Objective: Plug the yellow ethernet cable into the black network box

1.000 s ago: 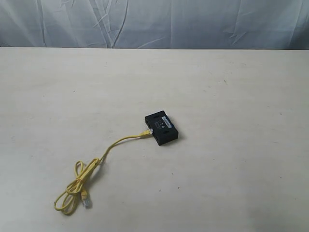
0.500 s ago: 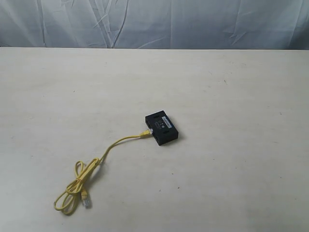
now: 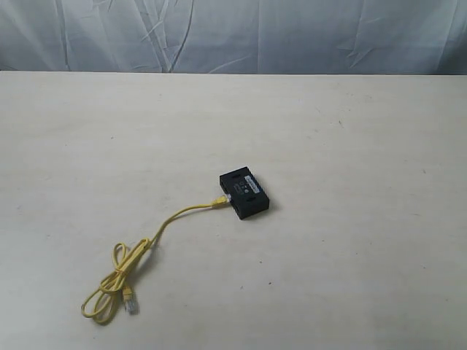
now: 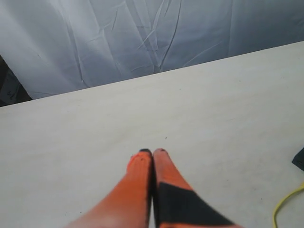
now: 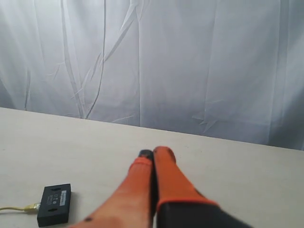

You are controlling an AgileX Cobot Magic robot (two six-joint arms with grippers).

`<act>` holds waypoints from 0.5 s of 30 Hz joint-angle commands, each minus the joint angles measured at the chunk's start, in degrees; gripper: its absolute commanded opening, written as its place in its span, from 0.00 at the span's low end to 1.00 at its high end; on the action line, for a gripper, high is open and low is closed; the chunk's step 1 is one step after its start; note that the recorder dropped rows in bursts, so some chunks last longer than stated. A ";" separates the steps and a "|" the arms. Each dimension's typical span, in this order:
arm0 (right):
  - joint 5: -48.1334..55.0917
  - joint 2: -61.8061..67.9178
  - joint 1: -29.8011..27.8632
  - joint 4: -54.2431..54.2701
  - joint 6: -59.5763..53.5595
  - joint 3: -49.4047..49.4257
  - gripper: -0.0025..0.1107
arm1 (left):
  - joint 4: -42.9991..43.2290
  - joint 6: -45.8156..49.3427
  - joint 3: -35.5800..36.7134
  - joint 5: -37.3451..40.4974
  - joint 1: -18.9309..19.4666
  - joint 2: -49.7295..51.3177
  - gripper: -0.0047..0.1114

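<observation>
Yellow ethernet cable meets the black network box; if half-seated, a snag could free it. Your left gripper and right gripper are closed, empty.

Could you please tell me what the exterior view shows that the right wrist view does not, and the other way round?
Only the exterior view shows the coiled loops of the yellow ethernet cable and its free plug, lying on the table. Only the right wrist view shows the right gripper, its orange jaws shut with nothing between them. Both show the black network box with the cable's other end meeting its side, and the pale curtain behind.
</observation>
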 commanded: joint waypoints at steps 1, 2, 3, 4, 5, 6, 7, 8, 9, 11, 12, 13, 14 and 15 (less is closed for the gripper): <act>-4.50 -0.32 0.21 -0.74 0.15 3.61 0.02 | 1.38 -0.02 0.43 -0.63 0.18 -0.30 0.04; -5.26 -0.32 0.21 -0.74 0.15 4.69 0.02 | 1.47 -0.02 0.43 -0.63 0.18 -0.30 0.04; -5.99 -0.32 0.21 -0.74 0.15 5.85 0.02 | 1.47 -0.02 0.43 -0.63 0.18 -0.30 0.04; -6.59 -0.32 0.21 -0.74 0.15 6.80 0.02 | 1.47 -0.02 0.43 -0.63 0.18 -0.30 0.04; -7.30 -0.32 0.21 -0.74 0.31 8.02 0.02 | 1.47 -0.02 0.43 -0.63 0.18 -0.30 0.04; -8.08 -0.32 0.21 -0.74 0.86 9.27 0.02 | 1.47 -0.02 0.43 -0.63 0.18 -0.30 0.04; -8.87 -0.32 0.21 -0.74 1.29 10.53 0.02 | 1.47 -0.02 0.43 -0.63 0.18 -0.30 0.04; -9.65 -0.32 0.21 -0.74 1.69 11.77 0.02 | 1.47 -0.02 0.43 -0.63 0.18 -0.30 0.04; -10.18 -0.32 0.21 -0.61 1.80 12.95 0.02 | 1.47 -0.02 0.43 -0.63 0.18 -0.30 0.04; -11.09 -0.32 0.21 -0.61 2.12 15.00 0.02 | 1.47 -0.02 0.43 -0.63 0.18 -0.30 0.04; -11.34 -0.32 0.21 -0.61 2.75 16.01 0.02 | 1.47 -0.02 0.43 -0.63 0.18 -0.30 0.04; -11.44 -0.32 0.21 -0.61 3.37 16.65 0.02 | 1.47 -0.02 0.43 -0.63 0.18 -0.30 0.04; -11.44 -0.32 0.21 -0.61 3.74 17.38 0.02 | 1.47 -0.02 0.43 -0.63 0.18 -0.30 0.04; -11.44 -0.32 0.21 -0.61 4.05 18.04 0.02 | 1.47 -0.02 0.43 -0.63 0.18 -0.30 0.04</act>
